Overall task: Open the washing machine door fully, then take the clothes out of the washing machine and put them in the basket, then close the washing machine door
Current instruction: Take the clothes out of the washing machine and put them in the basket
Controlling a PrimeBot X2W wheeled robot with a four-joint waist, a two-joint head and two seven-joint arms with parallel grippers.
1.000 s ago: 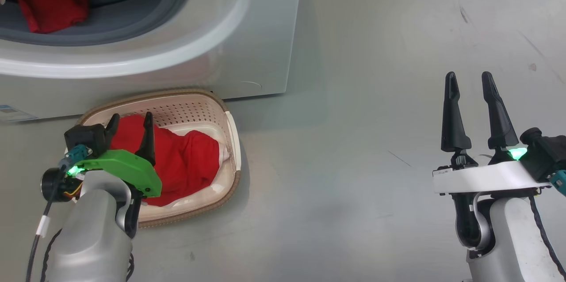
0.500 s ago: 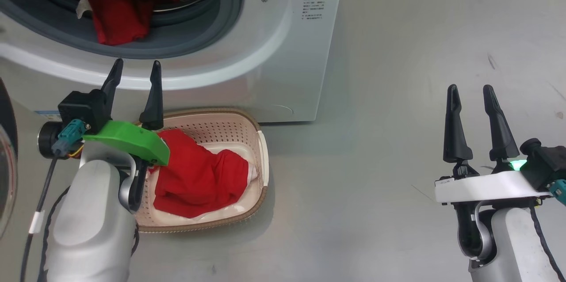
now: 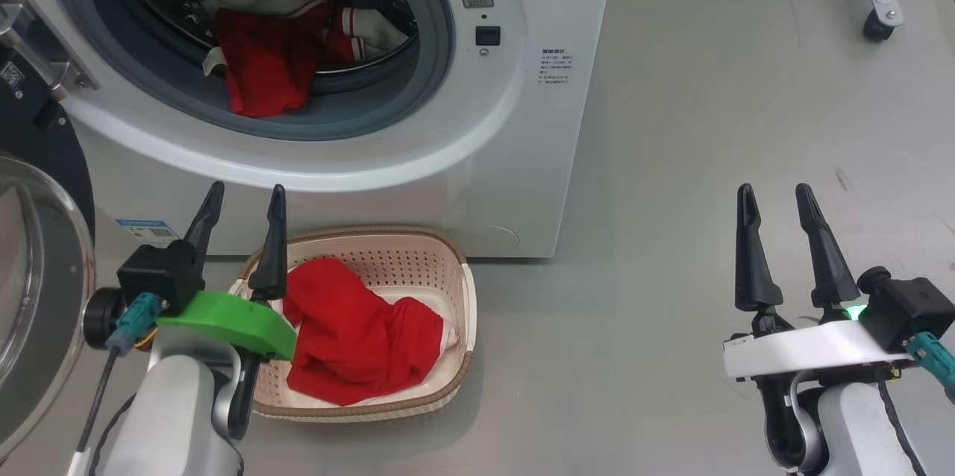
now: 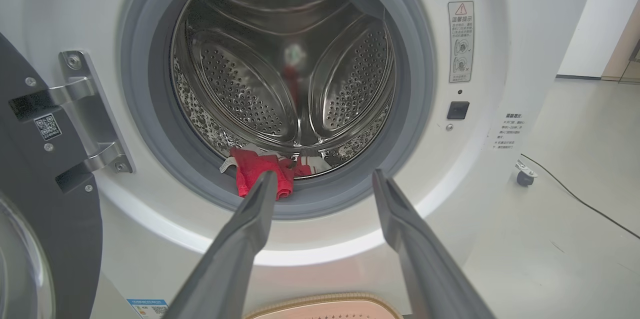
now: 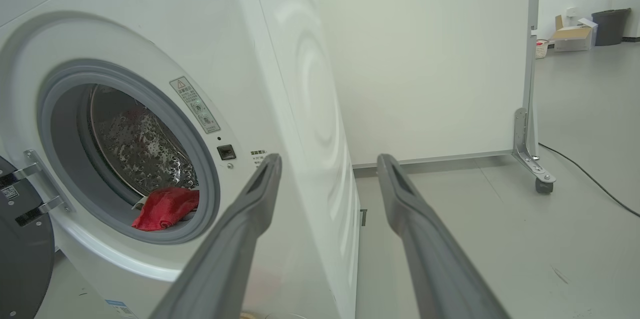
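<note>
The white washing machine (image 3: pixel 537 163) stands with its door (image 3: pixel 37 252) swung open at the far left, black rim and glass bowl showing. Red clothes (image 3: pixel 265 69) with white trim hang over the grey seal at the drum's mouth (image 4: pixel 260 169). Another red garment (image 3: pixel 358 334) lies in the cream basket (image 3: pixel 455 357) on the floor before the machine. My left gripper (image 3: pixel 242 196) is open above the basket's left end, fingers pointing at the machine's front, holding nothing. My right gripper (image 3: pixel 772 196) is open over bare floor at the right, empty.
A white panel on a wheeled metal stand (image 5: pixel 542 184) stands right of the machine, with a black cable (image 5: pixel 590 179) along the floor. Boxes and a dark bin (image 5: pixel 607 26) sit far back. Grey floor lies between the machine and my right arm.
The head camera has tilted up, bringing the drum and door into view. My left gripper has risen out of the basket, leaving the red garment there. The right gripper stays open.
</note>
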